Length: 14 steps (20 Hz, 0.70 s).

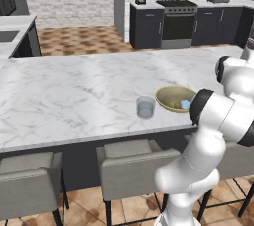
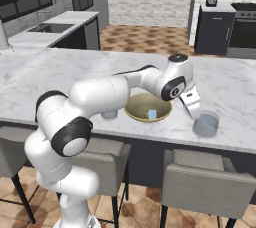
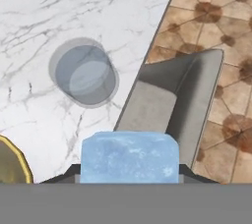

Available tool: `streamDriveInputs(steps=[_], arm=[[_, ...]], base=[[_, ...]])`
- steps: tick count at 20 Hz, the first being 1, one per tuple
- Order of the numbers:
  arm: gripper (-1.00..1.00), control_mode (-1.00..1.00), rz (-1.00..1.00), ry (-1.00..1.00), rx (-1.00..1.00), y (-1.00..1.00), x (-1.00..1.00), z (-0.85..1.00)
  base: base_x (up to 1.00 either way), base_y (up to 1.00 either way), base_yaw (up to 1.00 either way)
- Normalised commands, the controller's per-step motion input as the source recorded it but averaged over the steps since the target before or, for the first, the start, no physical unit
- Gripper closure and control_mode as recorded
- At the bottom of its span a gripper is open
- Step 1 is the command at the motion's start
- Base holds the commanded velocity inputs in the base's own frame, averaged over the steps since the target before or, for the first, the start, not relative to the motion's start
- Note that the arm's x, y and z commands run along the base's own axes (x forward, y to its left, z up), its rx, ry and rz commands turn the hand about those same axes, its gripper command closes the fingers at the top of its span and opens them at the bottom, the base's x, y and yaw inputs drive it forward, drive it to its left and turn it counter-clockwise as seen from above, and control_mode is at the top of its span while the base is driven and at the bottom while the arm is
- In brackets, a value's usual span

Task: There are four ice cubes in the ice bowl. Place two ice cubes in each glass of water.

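Note:
A pale blue ice cube (image 3: 129, 156) sits between the fingertips of my gripper (image 3: 129, 175), which is shut on it. In the right base view the gripper (image 2: 194, 113) hangs just above and to the left of one glass of water (image 2: 206, 125); from the hand the glass (image 3: 84, 73) lies ahead on the marble. The tan ice bowl (image 2: 135, 113) stands left of it with an ice cube (image 2: 152, 114) inside. The other glass (image 1: 145, 107) stands left of the bowl (image 1: 168, 92), which holds a cube (image 1: 185, 104). My arm partly hides that glass (image 2: 109, 115).
The marble counter (image 1: 74, 96) ends close to the glasses and bowl at its front edge. Grey stools (image 2: 210, 182) stand below that edge, one (image 3: 167, 105) right beside the near glass in the hand view. Stove and cabinets (image 1: 176, 19) are far behind.

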Motion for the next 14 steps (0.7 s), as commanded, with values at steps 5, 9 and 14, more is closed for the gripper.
streamDriveInputs(steps=[5,9,14], arm=[[1.00,-1.00,0.00,-0.01,0.15,-0.12,0.13,-0.12],[1.00,-1.00,0.00,-0.06,0.06,-0.11,0.11,-0.09],[1.00,-1.00,0.00,-0.05,0.00,-0.06,0.13,-0.10]], base=[[0.00,0.00,0.00],[0.00,0.00,0.00],[0.00,0.00,0.00]])
